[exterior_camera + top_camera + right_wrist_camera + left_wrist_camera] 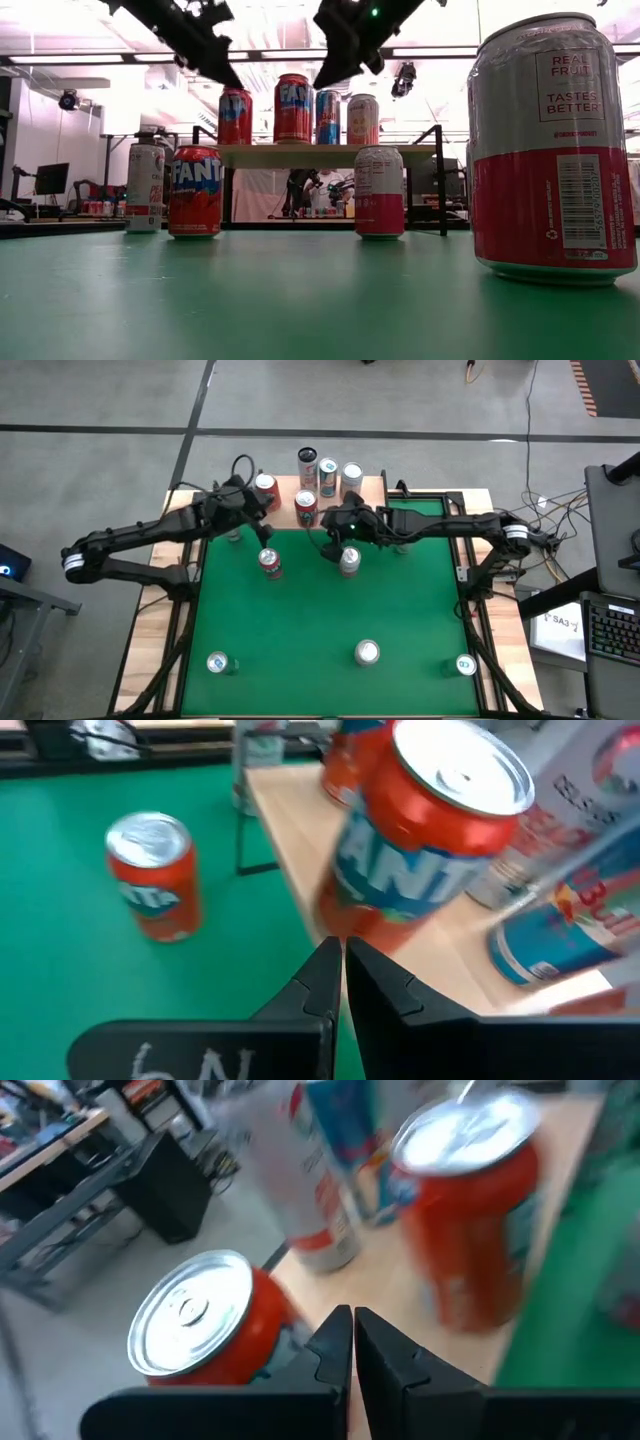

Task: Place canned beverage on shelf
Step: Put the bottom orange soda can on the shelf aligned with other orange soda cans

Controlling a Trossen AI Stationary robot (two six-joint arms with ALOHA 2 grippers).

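Shelf: we note the small light-wood shelf on black legs at the green table's far edge, five cans standing on it.
Cans left: red Fanta can and white-and-pink can just before it, presumably next.
Left gripper: fingers together, empty, over the shelf's left end.
Right gripper: fingers together, empty, at the shelf's front edge.

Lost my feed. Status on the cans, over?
Left gripper and right gripper shut, empty, near shelf. Five cans up. Fanta can waits on table.
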